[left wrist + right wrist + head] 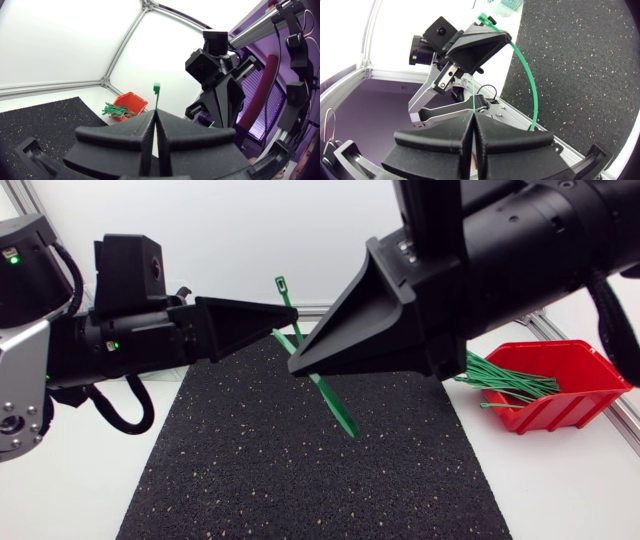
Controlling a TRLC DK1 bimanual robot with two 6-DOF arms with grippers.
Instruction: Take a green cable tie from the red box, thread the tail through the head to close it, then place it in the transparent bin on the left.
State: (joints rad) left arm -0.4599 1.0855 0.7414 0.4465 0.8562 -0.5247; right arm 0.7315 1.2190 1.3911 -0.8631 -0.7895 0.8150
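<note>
A green cable tie [340,408] hangs in the air over the black mat [300,470], held by both grippers. My left gripper [293,315] is shut on it just below its square head [281,283], which sticks up past the fingertips [156,90]. My right gripper [293,367] faces it tip to tip and is shut on the thin strap [471,100]. The rest of the strap bows out in an arc [530,85] beside the right gripper. The red box [560,385] holds several green ties [505,380] at the right. The transparent bin is partly in view.
The black mat covers the middle of the white table. The red box [131,102] stands off the mat's right edge. An aluminium frame rail [545,328] runs behind it.
</note>
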